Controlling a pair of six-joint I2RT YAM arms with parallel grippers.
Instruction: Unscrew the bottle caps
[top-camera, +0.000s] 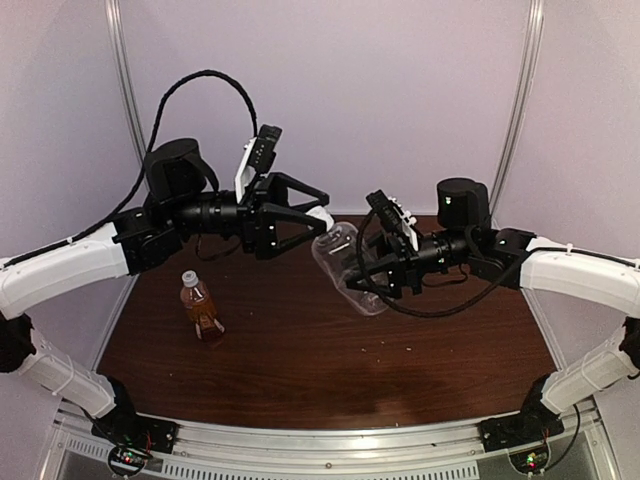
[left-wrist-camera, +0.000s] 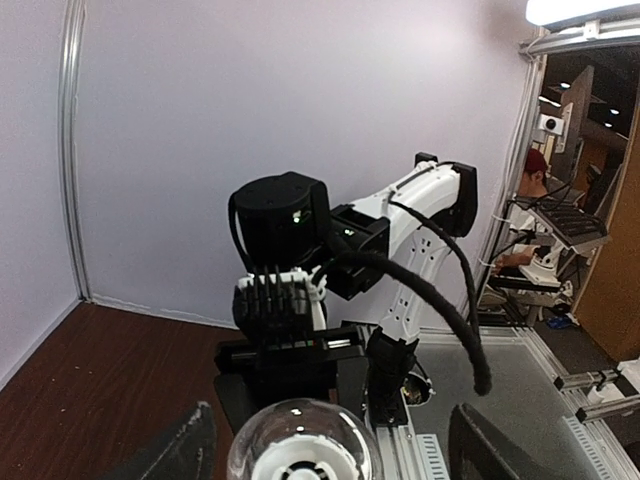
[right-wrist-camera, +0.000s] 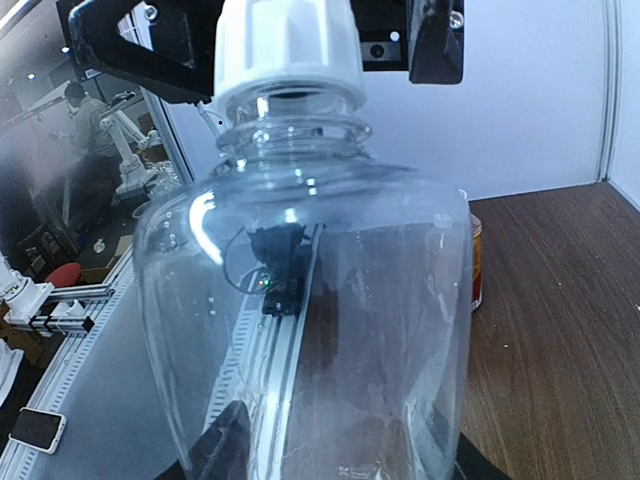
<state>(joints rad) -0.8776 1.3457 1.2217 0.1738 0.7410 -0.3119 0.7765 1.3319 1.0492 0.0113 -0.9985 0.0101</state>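
The clear bottle (top-camera: 347, 265) hangs tilted above the table, with my right gripper (top-camera: 366, 277) shut on its body. In the right wrist view the clear bottle (right-wrist-camera: 300, 300) fills the frame, and my right gripper (right-wrist-camera: 335, 452) clamps its lower part. Its white bottle cap (right-wrist-camera: 290, 50) sits on the neck between the left arm's black fingers (right-wrist-camera: 436, 40), with a gap beside it. My left gripper (top-camera: 328, 207) is open around that cap (top-camera: 320, 215). In the left wrist view the cap (left-wrist-camera: 300, 462) lies between the spread left gripper (left-wrist-camera: 328, 428). The amber bottle (top-camera: 201, 308) stands capped (top-camera: 189, 277) on the table.
The dark wooden table (top-camera: 300, 350) has a metal rail (top-camera: 320, 440) along its near edge. Pale walls and a curved metal frame (top-camera: 125, 90) enclose the back and sides. The amber bottle (right-wrist-camera: 473, 262) stands just behind the clear one in the right wrist view.
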